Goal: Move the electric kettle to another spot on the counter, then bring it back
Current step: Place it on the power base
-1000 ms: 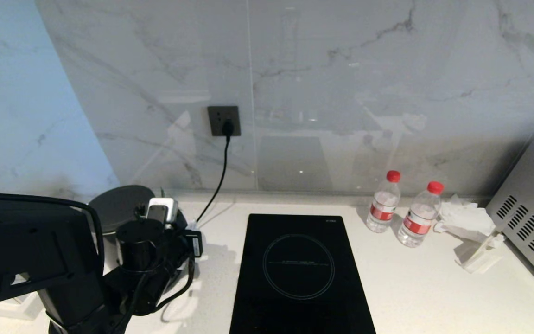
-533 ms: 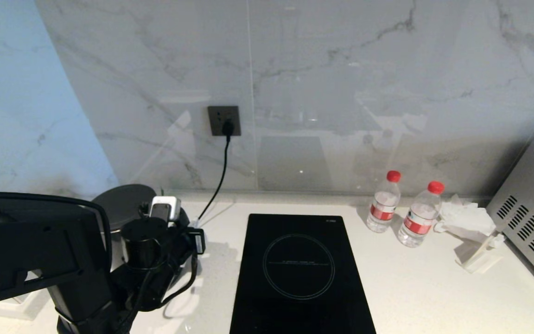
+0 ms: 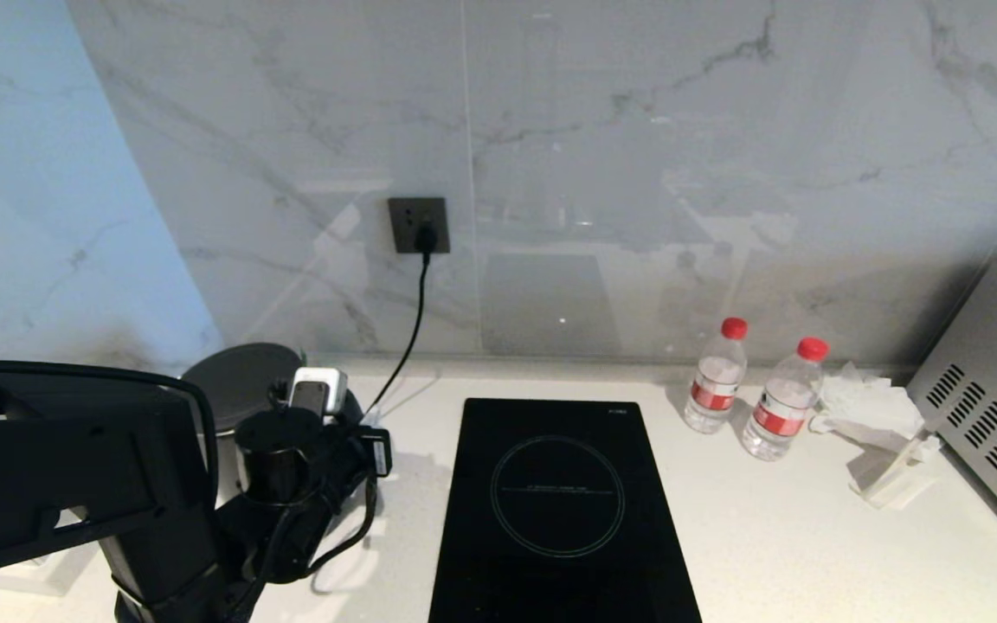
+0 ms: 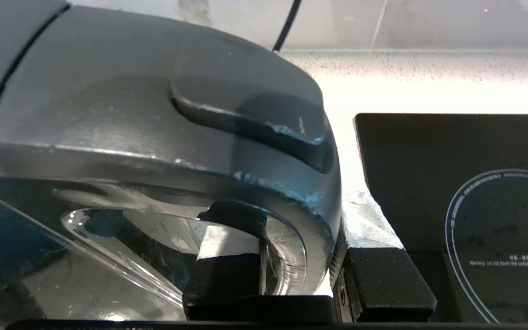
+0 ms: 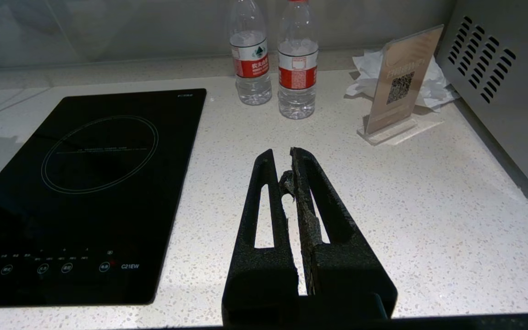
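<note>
In the head view, the electric kettle (image 3: 243,381) is being seen at the back left corner of the counter (image 3: 810,536), its flat grey lid showing just behind the left arm. The left gripper (image 3: 325,433) is being hidden there by the wrist and its cabling, pressed close against the kettle's right side. To the right, a black hob panel (image 3: 559,510) is being shown set into the counter, and a cord (image 3: 412,320) is being led up from the kettle's corner to a wall socket (image 3: 418,225). Two water bottles (image 3: 745,389) are being shown upright near the back wall, beside crumpled tissue (image 3: 871,402) and a steel appliance (image 3: 996,407).

In the left wrist view, the kettle's handle (image 4: 245,183) is being clasped by the left gripper (image 4: 305,275): one finger is being seen inside the loop and the other outside it, the thick black handle held between them. The hob panel (image 4: 452,183) is being seen just beyond.

In the right wrist view, the right gripper (image 5: 291,169) is being held above bare counter (image 5: 429,220), its fingers pressed together on nothing. The bottles (image 5: 273,59) and a small sign stand (image 5: 399,85) are being seen ahead.
</note>
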Robot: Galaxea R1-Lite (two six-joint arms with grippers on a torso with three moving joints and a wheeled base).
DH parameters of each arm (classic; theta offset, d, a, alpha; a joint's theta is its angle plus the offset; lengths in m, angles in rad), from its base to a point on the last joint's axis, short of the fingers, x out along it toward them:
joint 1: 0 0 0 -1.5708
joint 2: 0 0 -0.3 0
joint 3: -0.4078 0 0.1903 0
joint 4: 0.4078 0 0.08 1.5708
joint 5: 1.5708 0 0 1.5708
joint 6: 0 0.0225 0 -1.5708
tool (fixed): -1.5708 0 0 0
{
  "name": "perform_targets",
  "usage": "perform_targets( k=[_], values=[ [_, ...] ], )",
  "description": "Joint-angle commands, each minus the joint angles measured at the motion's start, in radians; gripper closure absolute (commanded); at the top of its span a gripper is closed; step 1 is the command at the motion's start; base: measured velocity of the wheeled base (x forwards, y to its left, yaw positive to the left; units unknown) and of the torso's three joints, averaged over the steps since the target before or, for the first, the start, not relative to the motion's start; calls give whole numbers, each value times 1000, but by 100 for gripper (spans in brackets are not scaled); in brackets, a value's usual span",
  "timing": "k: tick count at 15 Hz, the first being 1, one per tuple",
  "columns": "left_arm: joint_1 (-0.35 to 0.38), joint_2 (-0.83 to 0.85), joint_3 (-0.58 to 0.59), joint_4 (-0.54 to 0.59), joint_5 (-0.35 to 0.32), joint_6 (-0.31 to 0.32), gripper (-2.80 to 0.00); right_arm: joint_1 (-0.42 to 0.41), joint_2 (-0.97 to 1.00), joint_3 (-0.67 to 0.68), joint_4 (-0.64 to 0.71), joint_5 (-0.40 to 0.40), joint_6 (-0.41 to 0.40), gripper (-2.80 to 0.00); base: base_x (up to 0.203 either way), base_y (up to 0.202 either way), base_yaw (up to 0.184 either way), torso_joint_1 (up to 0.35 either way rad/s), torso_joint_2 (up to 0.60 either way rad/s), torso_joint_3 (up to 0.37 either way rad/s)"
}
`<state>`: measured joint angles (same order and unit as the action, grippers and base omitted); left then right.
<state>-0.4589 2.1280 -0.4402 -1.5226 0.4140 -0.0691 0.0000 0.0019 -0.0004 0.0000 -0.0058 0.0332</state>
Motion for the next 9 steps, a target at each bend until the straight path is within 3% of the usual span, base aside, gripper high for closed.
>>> perform_targets(
  k=[1,8,9],
  values=[
    [8,37,3,-7,4,-1,0,0,0,0,0,0,1,0,0,0,0,0,0,0],
    [13,29,6,-7,7,-1,0,0,0,0,0,0,1,0,0,0,0,0,0,0],
    [13,29,6,-7,23,0,-280,0,0,-1,0,0,1,0,0,0,0,0,0,0]
  ],
)
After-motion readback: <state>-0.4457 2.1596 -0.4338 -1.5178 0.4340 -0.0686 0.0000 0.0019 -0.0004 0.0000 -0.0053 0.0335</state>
